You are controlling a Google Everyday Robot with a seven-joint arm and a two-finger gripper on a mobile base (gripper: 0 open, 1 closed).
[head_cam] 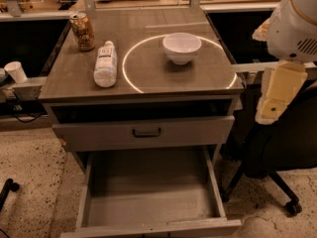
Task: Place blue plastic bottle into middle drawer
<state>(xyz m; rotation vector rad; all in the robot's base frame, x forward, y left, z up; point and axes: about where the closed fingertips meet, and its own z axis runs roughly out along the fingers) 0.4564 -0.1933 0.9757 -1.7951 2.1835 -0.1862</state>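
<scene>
**A:** What is nearest?

**B:** The middle drawer (148, 202) stands pulled out with a bare floor, below a shut drawer front (143, 133). The gripper (271, 108) hangs beyond the top's right edge; it is open.

**A:** And the blue plastic bottle (105, 64)?

**B:** It lies on its side by the left edge. Best to grasp it mid-body, skirting the bowl (182, 47) and the far-left corner's can (82, 31).
</scene>
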